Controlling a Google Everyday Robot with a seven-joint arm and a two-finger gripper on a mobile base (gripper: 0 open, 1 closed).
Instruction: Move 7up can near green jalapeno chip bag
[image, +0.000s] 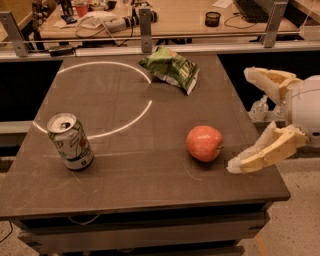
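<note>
Fingers (265, 152) spread wide apart on gripper (240, 121), hovering at table's (150, 180) right edge w/ nothing held. Apple (204, 143) sits just left of it. Can (70, 142) stands upright near-left; chip bag (170, 67) lies far-center, well apart.

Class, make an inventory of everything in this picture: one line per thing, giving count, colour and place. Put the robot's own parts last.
7up can: one, white and green, upright, front left of the table.
green jalapeno chip bag: one, green, rear middle of the table.
apple: one, red, front right of the table.
table: one, dark brown, centre of view.
white arc: one, white, on the tabletop.
desk: one, light wood, behind the table.
gripper: one, cream, open, at the table's right edge beside the apple.
</note>
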